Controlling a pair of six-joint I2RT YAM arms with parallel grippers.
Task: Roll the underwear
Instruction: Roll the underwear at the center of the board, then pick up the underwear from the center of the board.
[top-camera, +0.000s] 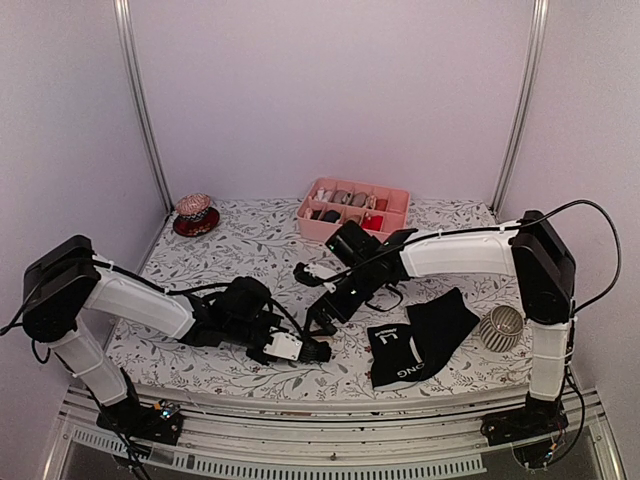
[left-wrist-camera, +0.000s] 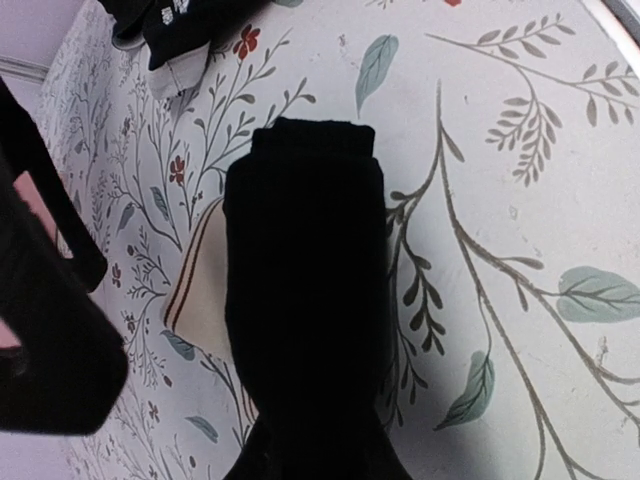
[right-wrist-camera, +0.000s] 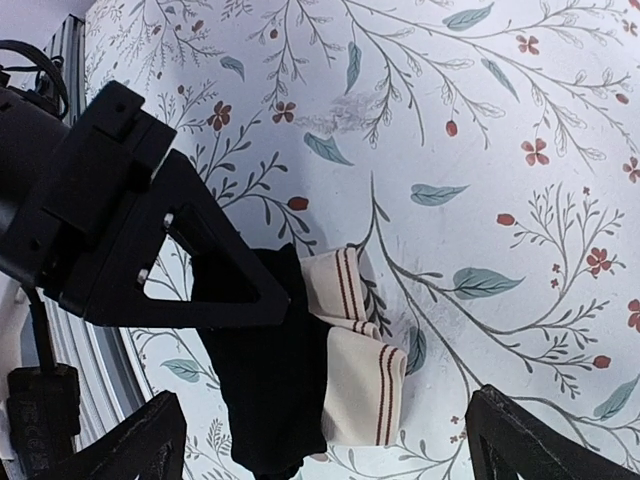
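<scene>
Fabric work centres on the near middle of the floral-print table cover, where the left gripper reaches in low from the left. Its jaws are almost together and, judging by its own wrist view, pinched on the black cloth of the beige-banded brief. The garment stretches away from it as a narrow folded strip, with the striped waistband bulging out on the far side. That hold appears meant to anchor one end, so the strip cannot slide or spring loose while it is wound. The right gripper hangs directly above the same garment, just beside the left one, fingers spread wide and holding nothing. The stance suits a fresh bite on the loose waistband, which looks only partly tucked. The lettered brief lies flat and unrolled to the right near the front edge, within the right arm's reach and apart from the work, though the job appears more than half done. At the far side the pink divided tray holds small fabric bundles. A red dish sits far left, and a ribbed silver cup stands by the right arm.
</scene>
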